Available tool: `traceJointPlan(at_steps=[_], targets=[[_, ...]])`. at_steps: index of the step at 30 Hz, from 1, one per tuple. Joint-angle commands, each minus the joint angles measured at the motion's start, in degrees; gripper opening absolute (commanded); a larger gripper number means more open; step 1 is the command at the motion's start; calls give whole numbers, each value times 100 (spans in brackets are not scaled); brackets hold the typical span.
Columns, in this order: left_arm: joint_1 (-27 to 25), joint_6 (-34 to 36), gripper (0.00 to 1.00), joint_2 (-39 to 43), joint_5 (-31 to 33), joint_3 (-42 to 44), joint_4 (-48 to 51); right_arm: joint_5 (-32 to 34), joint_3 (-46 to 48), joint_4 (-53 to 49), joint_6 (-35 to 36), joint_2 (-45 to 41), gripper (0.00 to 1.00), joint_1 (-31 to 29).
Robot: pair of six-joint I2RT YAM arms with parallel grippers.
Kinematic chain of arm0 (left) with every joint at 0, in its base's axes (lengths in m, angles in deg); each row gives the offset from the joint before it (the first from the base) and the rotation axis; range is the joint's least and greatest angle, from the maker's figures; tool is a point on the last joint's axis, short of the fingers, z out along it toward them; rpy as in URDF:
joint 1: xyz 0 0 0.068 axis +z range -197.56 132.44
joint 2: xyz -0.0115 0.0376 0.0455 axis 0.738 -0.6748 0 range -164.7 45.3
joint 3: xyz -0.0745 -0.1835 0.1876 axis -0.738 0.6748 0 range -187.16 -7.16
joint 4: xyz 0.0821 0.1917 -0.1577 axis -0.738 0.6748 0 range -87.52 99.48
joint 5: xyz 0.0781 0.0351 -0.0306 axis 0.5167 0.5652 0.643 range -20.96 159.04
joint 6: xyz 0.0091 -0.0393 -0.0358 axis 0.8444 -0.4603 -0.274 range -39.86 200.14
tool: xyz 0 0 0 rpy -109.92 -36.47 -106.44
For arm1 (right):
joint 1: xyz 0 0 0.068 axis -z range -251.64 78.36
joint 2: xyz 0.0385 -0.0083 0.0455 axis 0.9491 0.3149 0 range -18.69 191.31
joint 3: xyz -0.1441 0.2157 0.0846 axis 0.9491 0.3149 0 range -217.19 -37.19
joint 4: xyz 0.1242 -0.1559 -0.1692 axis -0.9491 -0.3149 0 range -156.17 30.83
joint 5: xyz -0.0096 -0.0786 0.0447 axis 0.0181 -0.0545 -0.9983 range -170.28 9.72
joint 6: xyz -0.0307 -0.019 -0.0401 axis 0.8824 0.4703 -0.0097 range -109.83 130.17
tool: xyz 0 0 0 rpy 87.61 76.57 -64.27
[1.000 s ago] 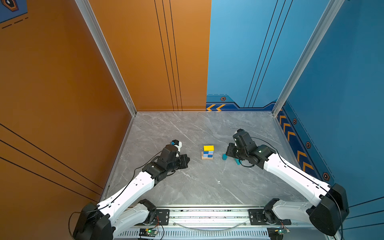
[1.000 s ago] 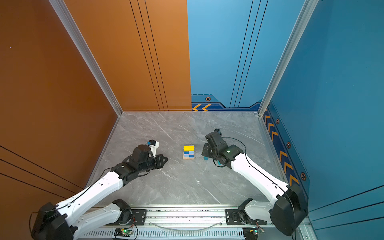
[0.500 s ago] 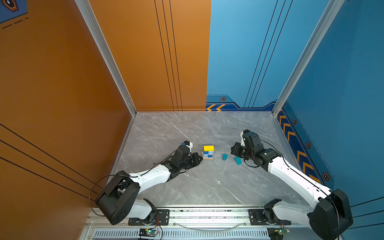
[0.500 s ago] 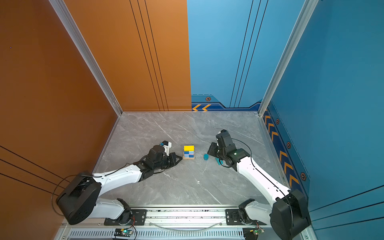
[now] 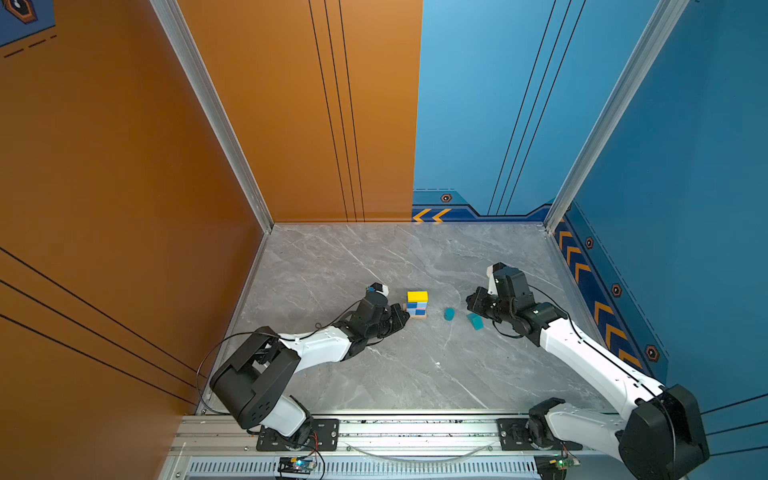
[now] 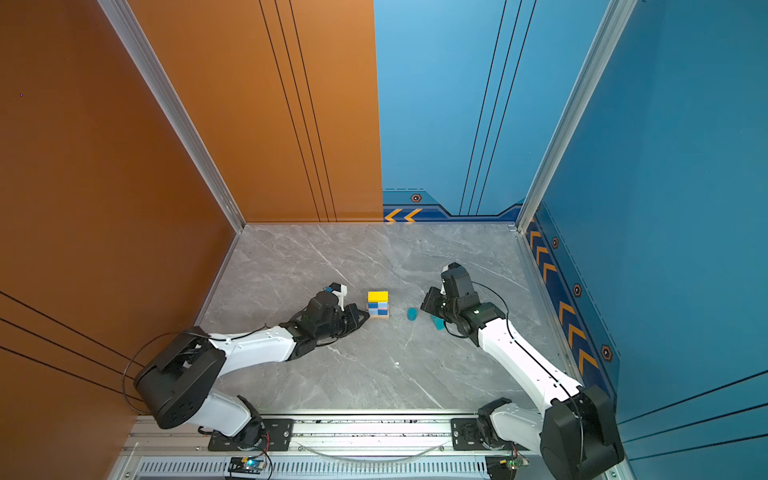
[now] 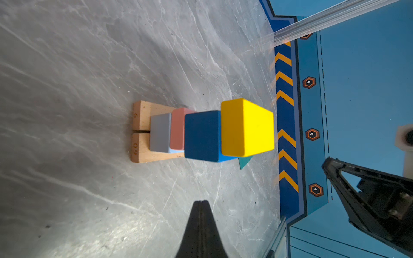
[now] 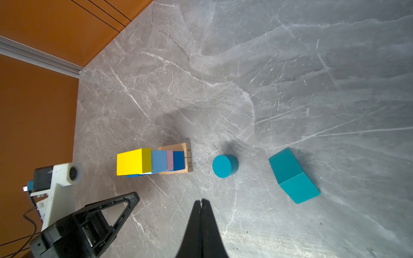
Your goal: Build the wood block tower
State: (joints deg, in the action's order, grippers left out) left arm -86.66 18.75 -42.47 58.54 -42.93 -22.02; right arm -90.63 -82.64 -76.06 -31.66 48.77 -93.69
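Left wrist view shows the tower (image 7: 201, 134) near the desk's (image 7: 67, 67) middle, its layers looking staggered under the yellow block (image 7: 247, 127). The right jaws and left jaws are each pressed together, empty. The left jaws, just beside the tan base (image 7: 142, 154), could nudge and topple it.

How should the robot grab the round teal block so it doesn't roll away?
Grip the teal cylinder across its curved sides, coming straight down from above. It stands on a flat end, clear of the tower and the teal prism, so there is room on both sides. The right pincer is nearer but shut, so it must open first.
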Motion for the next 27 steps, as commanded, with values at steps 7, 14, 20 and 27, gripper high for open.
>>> traceJointPlan(at_steps=[7, 14, 20, 27], targets=[[-81, -110, 0, -317, 121, -405, -249, -134, 211, 150, 25, -249, 0, 154], [-77, -112, 0, -381, 189, -474, -253, -180, 293, 178, 12, -312, 0, 236], [-71, -114, 0, -466, 171, -535, -250, -206, 320, 190, 0, -335, 0, 278], [-55, -114, 0, -516, 144, -556, -249, -227, 345, 200, -10, -346, 0, 288]])
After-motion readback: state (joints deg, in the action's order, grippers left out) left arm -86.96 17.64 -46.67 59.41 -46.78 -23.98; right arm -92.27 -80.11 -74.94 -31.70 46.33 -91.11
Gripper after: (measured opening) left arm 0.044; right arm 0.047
